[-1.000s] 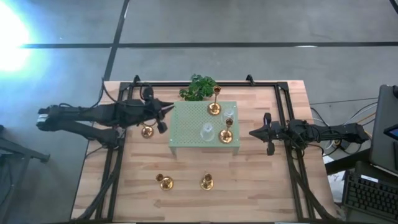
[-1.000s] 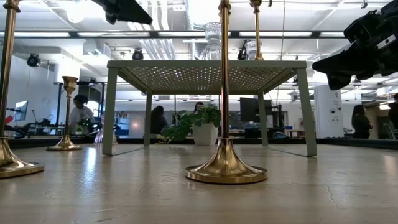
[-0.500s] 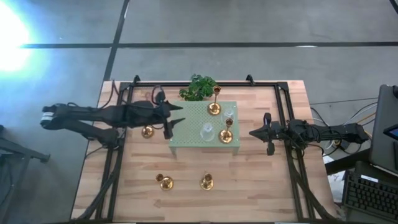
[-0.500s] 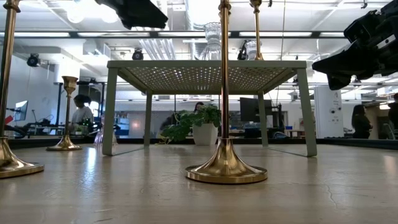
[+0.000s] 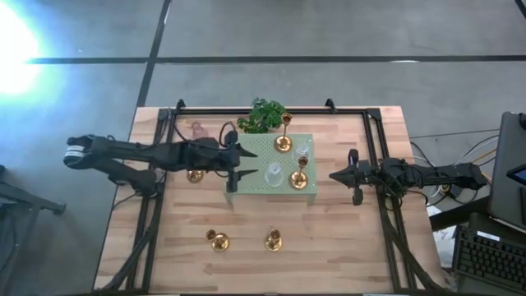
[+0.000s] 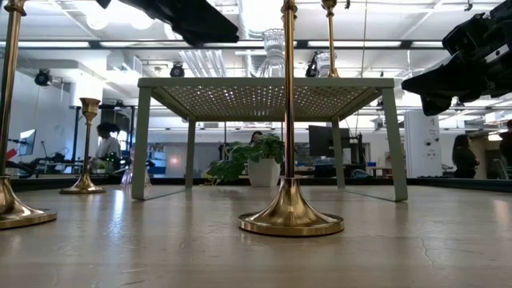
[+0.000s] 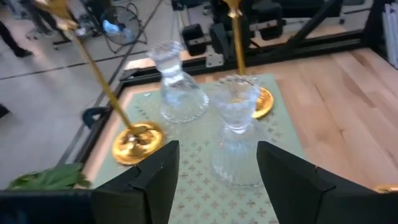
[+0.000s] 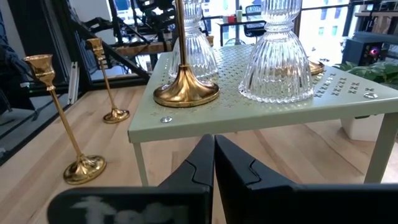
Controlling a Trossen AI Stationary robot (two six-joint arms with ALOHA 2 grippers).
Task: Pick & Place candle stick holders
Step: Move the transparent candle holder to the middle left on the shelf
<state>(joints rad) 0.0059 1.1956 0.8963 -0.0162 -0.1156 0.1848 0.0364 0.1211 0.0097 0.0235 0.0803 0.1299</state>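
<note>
- Candle stick holders: two gold [image 5: 283,141], two clear glass [image 5: 274,174] on green stand [image 5: 246,182]; three gold [image 5: 218,240] on counter [image 5: 329,238].
- Left pincer [image 5: 244,164] open over stand, facing nearest glass holder.
- Right pincer [image 5: 334,175] closed, empty, beside stand.

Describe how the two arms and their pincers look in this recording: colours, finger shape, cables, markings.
Both arms are dark, slim and jointed. The left arm carries a white band near its outer end; cables trail off the right arm toward the table edge. The left pincer has two broad, flat black fingers with angled tips. The right pincer has matching black fingers, with a blurred white marking on the body below them.
</note>
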